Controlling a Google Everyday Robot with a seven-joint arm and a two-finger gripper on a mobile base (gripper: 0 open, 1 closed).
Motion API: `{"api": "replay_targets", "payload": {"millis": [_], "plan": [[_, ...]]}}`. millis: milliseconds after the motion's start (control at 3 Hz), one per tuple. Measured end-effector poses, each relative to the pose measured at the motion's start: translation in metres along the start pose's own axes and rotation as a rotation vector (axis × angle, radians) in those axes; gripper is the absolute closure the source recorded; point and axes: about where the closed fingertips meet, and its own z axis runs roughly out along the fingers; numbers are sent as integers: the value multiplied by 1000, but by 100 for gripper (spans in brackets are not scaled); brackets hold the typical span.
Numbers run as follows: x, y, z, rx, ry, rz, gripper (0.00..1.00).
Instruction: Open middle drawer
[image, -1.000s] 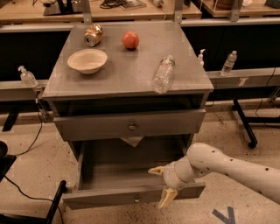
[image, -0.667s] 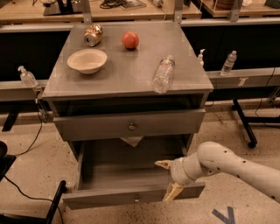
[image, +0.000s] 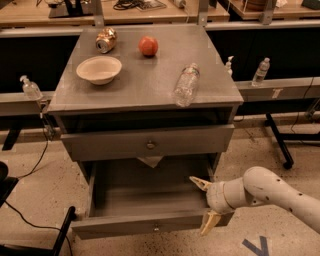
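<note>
The middle drawer (image: 150, 227) is a grey metal drawer with a small round knob on its flat front. It stands pulled far out below the taller-fronted top drawer (image: 147, 144), and a pale, pointed thing shows at the back of its inside. The lowest drawer is hidden under it. My gripper (image: 205, 202) is at the right end of the middle drawer's front, over its right front corner. It is open and holds nothing, with one finger pointing left over the drawer and the other hanging down past the front. It is off the knob, well to its right.
On the cabinet top (image: 150, 90) are a white bowl (image: 99, 68), a can (image: 106, 40), a red apple (image: 148, 45) and a plastic bottle (image: 186, 85) lying down. A chair base (image: 60, 235) is at the lower left and a black stand foot (image: 280, 145) at the right.
My gripper has moved to the right along the open drawer's front, away from the knob. The drawer has stayed pulled out.
</note>
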Motion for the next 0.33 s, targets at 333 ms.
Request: {"api": "replay_targets", "payload": {"millis": [333], "plan": [[0,0,0,-1,0,-1,0]]}}
